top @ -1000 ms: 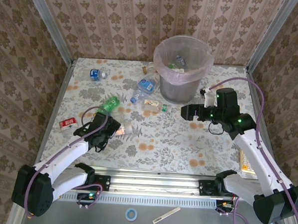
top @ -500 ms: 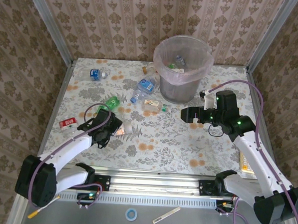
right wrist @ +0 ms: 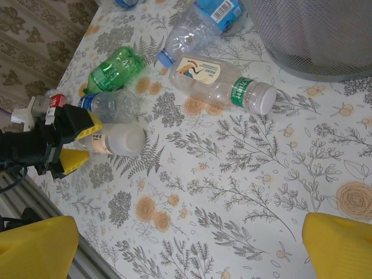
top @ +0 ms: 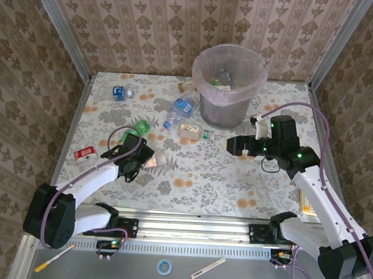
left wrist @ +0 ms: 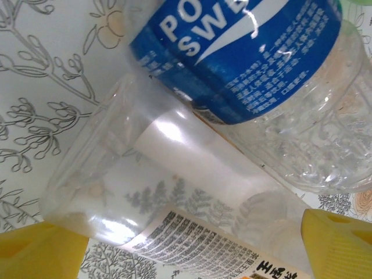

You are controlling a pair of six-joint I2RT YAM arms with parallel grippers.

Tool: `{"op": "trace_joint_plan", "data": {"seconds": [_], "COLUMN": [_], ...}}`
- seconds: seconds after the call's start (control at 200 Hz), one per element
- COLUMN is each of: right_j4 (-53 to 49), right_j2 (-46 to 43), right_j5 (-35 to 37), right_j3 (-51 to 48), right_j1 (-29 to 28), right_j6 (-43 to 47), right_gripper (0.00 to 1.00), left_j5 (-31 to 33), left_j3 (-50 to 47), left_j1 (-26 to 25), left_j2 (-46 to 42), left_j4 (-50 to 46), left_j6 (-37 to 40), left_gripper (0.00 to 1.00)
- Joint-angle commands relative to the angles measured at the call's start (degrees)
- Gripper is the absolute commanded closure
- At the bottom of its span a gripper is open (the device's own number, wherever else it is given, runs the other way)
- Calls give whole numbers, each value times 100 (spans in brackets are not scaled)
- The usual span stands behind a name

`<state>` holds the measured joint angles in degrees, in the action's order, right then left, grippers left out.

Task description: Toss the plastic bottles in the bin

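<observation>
A clear plastic bottle with an orange and white label [top: 158, 160] lies on the floral table, and my left gripper [top: 148, 160] stands open astride it. In the left wrist view that bottle [left wrist: 174, 197] lies between the yellow fingertips [left wrist: 40, 253], against a blue-labelled bottle [left wrist: 244, 52]. A green bottle [top: 137, 127], a white-labelled bottle [top: 192, 131] and a blue-labelled one [top: 180, 108] lie nearer the grey bin [top: 227, 113]. The bin holds a few bottles [top: 224, 79]. My right gripper [top: 236, 143] hovers open and empty right of the bin's foot. The right wrist view shows it open [right wrist: 186, 244] above bare table.
More bottles lie at the far left [top: 119, 92] and the left edge [top: 84, 154]. Patterned walls close in the table on three sides. A metal rail [top: 194, 230] runs along the near edge. An orange-yellow object [top: 308, 203] sits at the right edge.
My left gripper has barely moved, its fingers still flanking the orange-labelled bottle, and its jaws have narrowed a little. The right gripper has shifted slightly.
</observation>
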<state>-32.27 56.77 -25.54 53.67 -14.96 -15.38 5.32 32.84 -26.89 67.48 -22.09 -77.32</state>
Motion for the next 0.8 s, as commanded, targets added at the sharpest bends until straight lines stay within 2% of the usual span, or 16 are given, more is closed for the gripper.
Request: {"op": "trace_joint_plan", "data": {"seconds": [0.0, 0.28, 0.645, 0.795], "right_j4": [96, 96, 107, 106], "right_j2": [-66, -52, -44, -52], "right_j5": [-84, -66, -83, -136], "right_j3": [-82, -80, -91, -110], "right_j1": [-41, -40, -41, -46], "right_j6": [52, 79, 62, 55], "right_gripper": [0, 0, 0, 0], "left_j5": [-16, -179, -189, -207], "left_j3": [30, -56, -401, -475], "left_j1": [190, 201, 161, 112], "left_j2": [189, 139, -542, -765], "left_j4": [-128, -27, -115, -79], "left_j6": [258, 540, 690, 869], "left_gripper": [8, 20, 38, 42]}}
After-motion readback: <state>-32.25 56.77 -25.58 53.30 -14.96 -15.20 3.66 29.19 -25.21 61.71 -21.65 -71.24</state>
